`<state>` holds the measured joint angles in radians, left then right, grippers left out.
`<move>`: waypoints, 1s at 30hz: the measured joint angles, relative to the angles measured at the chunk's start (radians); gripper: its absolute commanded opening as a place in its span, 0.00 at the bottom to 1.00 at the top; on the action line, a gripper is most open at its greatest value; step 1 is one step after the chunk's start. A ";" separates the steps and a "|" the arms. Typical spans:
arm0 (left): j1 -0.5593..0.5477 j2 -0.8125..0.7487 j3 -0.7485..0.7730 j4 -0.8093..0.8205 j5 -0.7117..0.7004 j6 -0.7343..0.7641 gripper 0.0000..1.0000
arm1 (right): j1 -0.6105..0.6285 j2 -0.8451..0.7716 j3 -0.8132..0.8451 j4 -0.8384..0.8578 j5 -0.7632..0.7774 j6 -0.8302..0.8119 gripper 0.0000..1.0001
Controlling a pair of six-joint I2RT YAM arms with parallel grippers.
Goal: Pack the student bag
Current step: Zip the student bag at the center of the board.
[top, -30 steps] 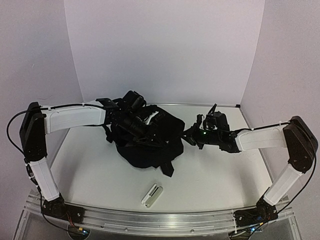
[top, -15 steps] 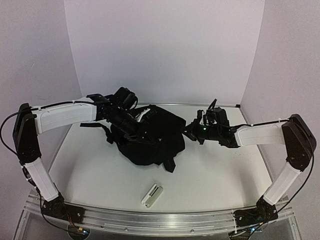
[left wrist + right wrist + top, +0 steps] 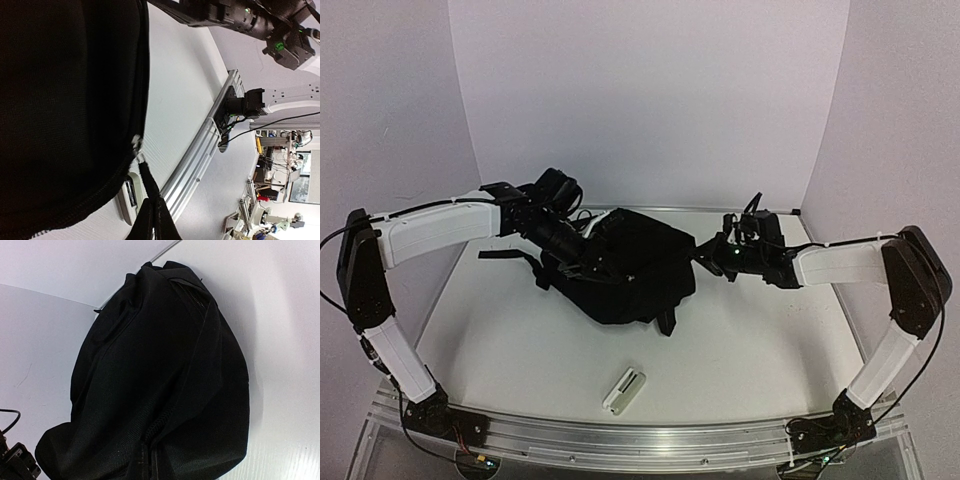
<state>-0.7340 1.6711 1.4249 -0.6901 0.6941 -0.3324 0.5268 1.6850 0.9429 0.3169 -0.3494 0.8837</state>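
Centrally on the table, a black backpack slumps between two robot arms, its upper left edge raised toward the left gripper, whose jaws are closed and appear clamped on the zipper's pull cord, the fingertips themselves clear of the black cloth. The right gripper meets the bag's right edge with jaws closed or nearly so; whether it holds any fabric cannot be told, since its own camera shows only the bag's bulging side. A small white item lies well apart from the bag, near the front edge of the table. Trouble could come from several directions. The thin zipper pull may slip out if the left arm lifts or pulls harder, letting the bag collapse. If both arms draw outward together, the strain would likely fall on the zipper, whose pull is held taut by the left gripper. A loose strap trails toward the white item and could drag it or snag under the bag. With both arms busy at the bag, neither looks free to fetch anything.
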 measured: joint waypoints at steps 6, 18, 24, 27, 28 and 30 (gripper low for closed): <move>0.004 -0.002 0.000 -0.009 0.083 -0.012 0.00 | -0.080 -0.046 -0.015 -0.043 0.044 -0.024 0.56; -0.011 0.023 0.008 0.006 0.153 -0.008 0.00 | 0.099 -0.318 -0.165 -0.055 0.045 0.144 0.64; -0.041 0.056 0.021 0.027 0.178 -0.007 0.00 | 0.220 -0.291 -0.167 -0.025 0.048 0.237 0.56; -0.051 0.068 0.028 0.042 0.188 -0.008 0.00 | 0.255 -0.237 -0.162 -0.005 0.048 0.265 0.51; -0.053 0.069 0.028 0.046 0.189 -0.008 0.00 | 0.264 -0.215 -0.158 0.002 0.048 0.273 0.50; -0.056 0.071 0.029 0.050 0.192 -0.008 0.00 | 0.283 -0.175 -0.151 0.013 0.048 0.291 0.49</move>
<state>-0.7900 1.7418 1.4536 -0.6397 0.8865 -0.3408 0.8094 1.5099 0.7917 0.3303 -0.3011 1.1744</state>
